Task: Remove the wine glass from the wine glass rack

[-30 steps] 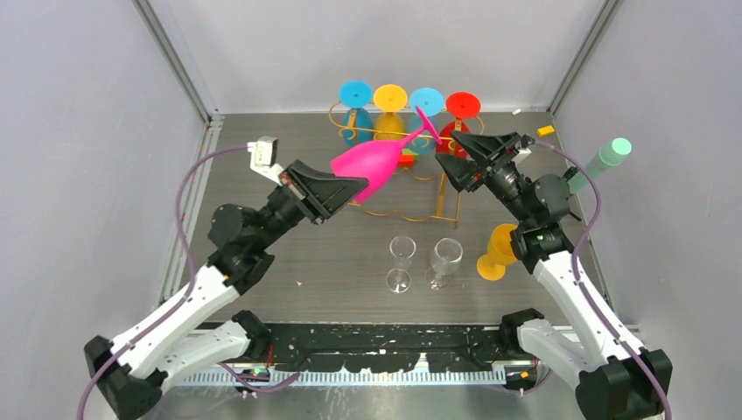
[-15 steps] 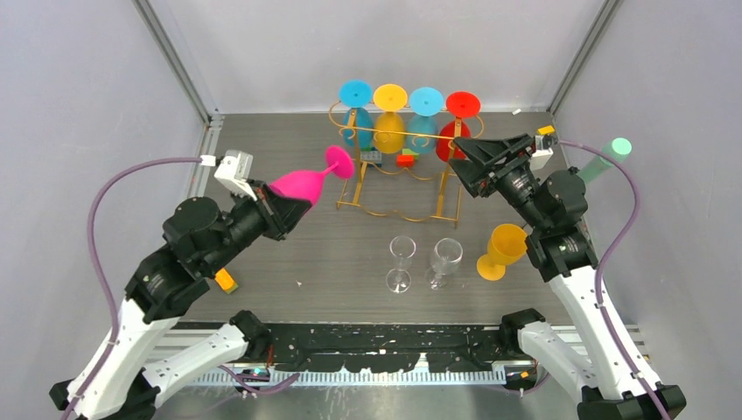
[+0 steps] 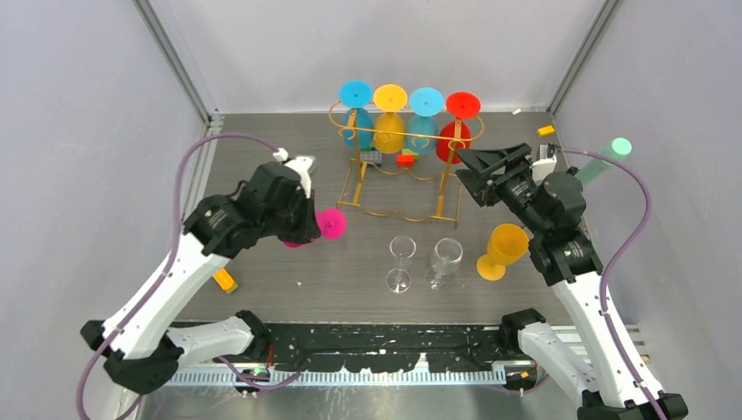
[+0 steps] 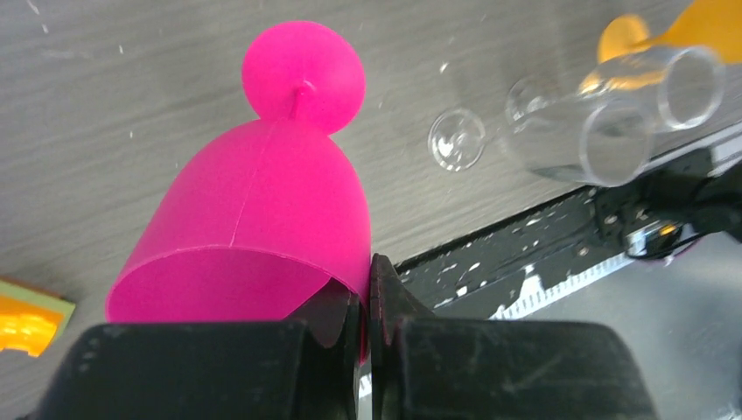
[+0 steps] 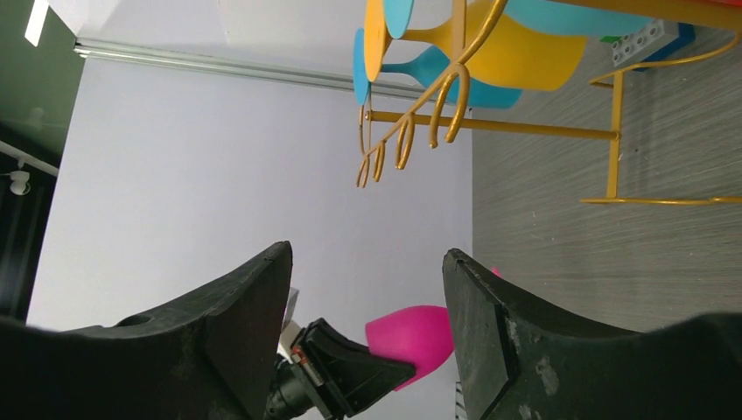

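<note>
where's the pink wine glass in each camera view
Top external: pink wine glass left of centre, mostly hidden under the left arm, left of the wine glass rack.
Left wrist: fills the centre, rim pinched in the jaws.
Right wrist: bottom centre.
Shared landmark: the rack in top and right wrist views; not in the left wrist view.

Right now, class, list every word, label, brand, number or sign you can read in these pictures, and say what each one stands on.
No text can be read in any view.
The pink wine glass is plain, with no lettering.
The gold rack and the coloured glasses hanging on it carry no label.
The orange and green block shows no print, though only part of it is in view.
</note>
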You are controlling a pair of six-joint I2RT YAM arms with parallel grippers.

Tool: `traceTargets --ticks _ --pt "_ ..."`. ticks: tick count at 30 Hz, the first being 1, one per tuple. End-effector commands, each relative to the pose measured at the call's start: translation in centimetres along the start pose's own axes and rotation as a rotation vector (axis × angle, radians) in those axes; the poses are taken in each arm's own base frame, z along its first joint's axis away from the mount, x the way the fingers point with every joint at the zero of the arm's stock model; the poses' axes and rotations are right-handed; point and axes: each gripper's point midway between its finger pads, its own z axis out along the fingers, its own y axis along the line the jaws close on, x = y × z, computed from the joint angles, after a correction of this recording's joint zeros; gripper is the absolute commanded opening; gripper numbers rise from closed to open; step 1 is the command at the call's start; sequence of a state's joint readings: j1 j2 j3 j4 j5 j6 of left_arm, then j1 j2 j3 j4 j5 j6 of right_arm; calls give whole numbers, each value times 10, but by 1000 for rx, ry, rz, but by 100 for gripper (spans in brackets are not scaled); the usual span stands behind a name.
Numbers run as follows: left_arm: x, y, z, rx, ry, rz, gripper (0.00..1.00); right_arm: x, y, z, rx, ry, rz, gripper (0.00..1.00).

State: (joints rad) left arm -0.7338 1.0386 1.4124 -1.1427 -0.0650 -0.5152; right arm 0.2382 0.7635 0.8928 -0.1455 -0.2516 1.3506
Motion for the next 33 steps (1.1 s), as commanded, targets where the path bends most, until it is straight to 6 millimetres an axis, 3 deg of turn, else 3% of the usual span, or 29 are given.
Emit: traceTargets --ticks 1,6,15,25,33 --pt "26 5 11 -35 141 29 0 -5 9 -5 -19 -30 -41 68" --pt "45 -5 42 -46 255 72 0 -6 6 -8 6 -37 -60 68" --pt "79 -32 79 -99 428 235 0 -7 12 -22 14 -52 -96 68" --pt "96 -51 97 -47 507 285 0 -8 12 -28 17 -68 -104 68" --pt "100 -56 102 -25 526 298 13 -8 12 -30 17 -69 -102 68"
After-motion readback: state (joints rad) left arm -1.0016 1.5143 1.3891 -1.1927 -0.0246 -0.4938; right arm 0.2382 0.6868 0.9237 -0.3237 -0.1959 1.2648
